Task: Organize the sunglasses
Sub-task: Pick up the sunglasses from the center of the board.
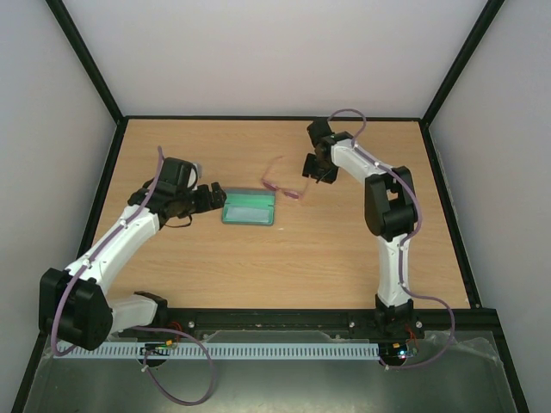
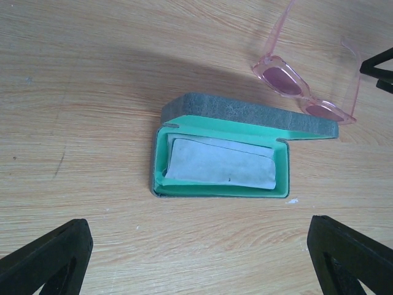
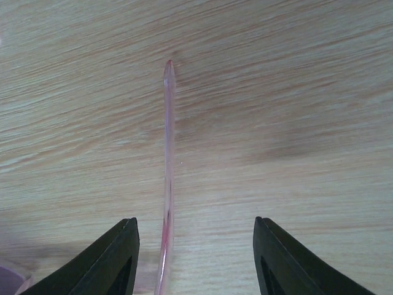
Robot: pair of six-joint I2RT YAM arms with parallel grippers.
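The pink sunglasses [image 1: 284, 183] lie unfolded on the table just behind the open case [image 1: 249, 207]. In the left wrist view the sunglasses [image 2: 301, 92] sit past the case's grey lid, and the case [image 2: 220, 153] shows green lining with a folded light-blue cloth [image 2: 221, 165] inside. My left gripper [image 1: 207, 197] is open at the case's left end, its fingers [image 2: 49, 258] wide apart and holding nothing. My right gripper [image 1: 320, 170] is open just right of the glasses; one slender arm [image 3: 167, 172] of the glasses runs between its fingers [image 3: 107, 264], nearer the left one, not clamped.
The wooden table [image 1: 284, 275] is walled by a black frame and white panels on three sides. The arm bases stand at the near edge on a black rail [image 1: 284, 323].
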